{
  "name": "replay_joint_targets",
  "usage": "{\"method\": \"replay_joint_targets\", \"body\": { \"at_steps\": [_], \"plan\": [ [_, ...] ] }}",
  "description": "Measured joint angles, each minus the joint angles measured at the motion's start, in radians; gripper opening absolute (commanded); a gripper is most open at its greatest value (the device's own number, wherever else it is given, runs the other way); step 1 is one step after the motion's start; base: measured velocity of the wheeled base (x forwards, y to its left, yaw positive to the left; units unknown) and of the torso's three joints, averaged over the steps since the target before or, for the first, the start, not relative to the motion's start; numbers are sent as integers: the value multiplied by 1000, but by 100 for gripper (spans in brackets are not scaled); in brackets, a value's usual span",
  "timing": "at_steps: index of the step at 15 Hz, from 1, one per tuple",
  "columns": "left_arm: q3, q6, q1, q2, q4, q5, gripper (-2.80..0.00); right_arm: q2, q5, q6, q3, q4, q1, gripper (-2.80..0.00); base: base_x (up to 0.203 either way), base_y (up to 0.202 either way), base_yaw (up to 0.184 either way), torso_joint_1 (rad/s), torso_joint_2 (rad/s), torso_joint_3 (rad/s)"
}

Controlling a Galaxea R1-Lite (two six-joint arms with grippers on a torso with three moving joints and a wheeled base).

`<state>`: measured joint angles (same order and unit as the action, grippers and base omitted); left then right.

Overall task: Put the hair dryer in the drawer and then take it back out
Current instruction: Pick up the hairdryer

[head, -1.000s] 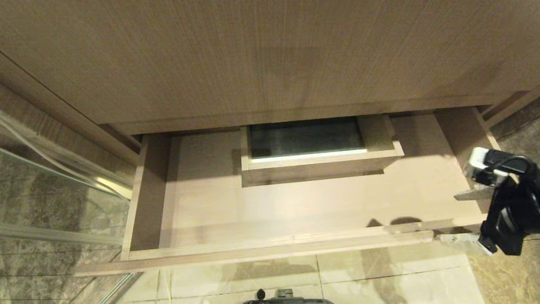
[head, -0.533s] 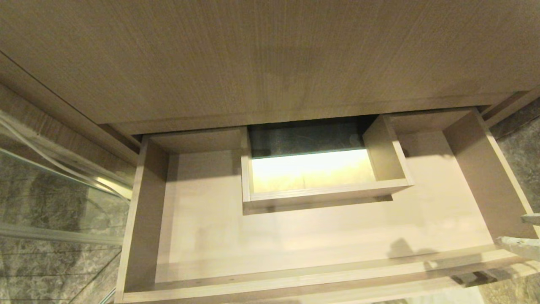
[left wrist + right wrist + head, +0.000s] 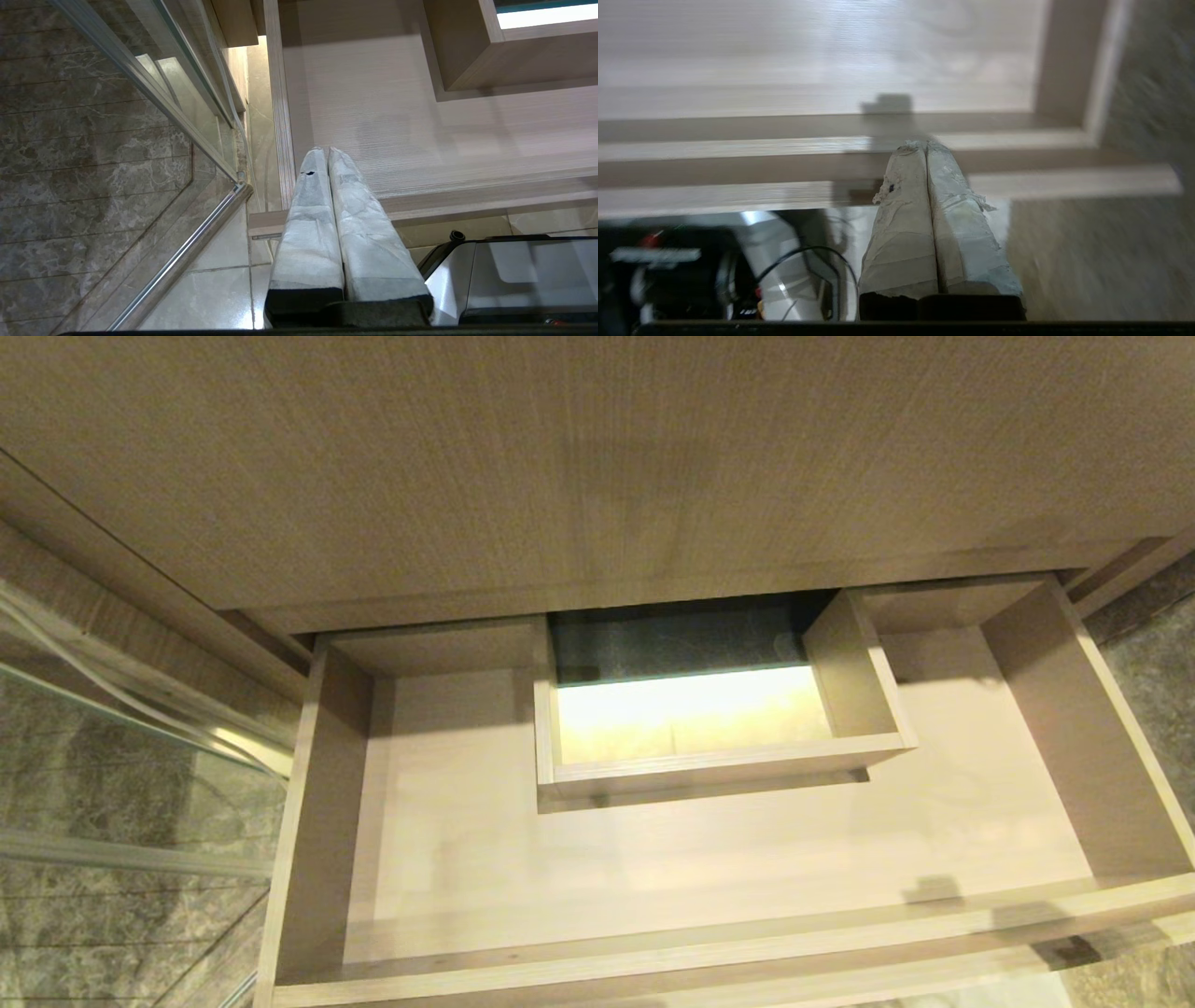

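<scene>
The drawer (image 3: 709,868) stands pulled out below the cabinet front, its light wood floor bare. A boxed cut-out (image 3: 719,761) sits at its back middle. The hair dryer is out of view in every frame. Neither gripper shows in the head view. My right gripper (image 3: 926,143) is shut with nothing between its taped fingers, and it hovers just outside the drawer's (image 3: 784,56) front rail near the right corner. Beside the front left corner of the drawer (image 3: 397,121), my left gripper (image 3: 327,150) hangs shut and empty.
A taller wood-grain panel (image 3: 597,457) rises above the drawer. A glass panel (image 3: 112,775) with a metal rail (image 3: 187,252) stands to the left. Dark marble wall (image 3: 1148,635) flanks the right. My base (image 3: 514,275) rests on pale floor tiles in front.
The drawer has slid out much farther. My right gripper, open at the drawer's front right corner a second ago, has pulled back out of the head view and shut.
</scene>
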<state>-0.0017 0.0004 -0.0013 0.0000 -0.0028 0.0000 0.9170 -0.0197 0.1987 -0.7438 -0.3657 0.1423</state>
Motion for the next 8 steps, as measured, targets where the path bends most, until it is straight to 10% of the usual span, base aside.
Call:
{"method": "replay_joint_targets", "body": {
  "at_steps": [8],
  "plan": [
    [0, 0, 0, 0, 0, 0, -280, -123, 74, -1, 57, 107, -4, -280, 0, 0, 0, 7, -3, -4]
  ]
}}
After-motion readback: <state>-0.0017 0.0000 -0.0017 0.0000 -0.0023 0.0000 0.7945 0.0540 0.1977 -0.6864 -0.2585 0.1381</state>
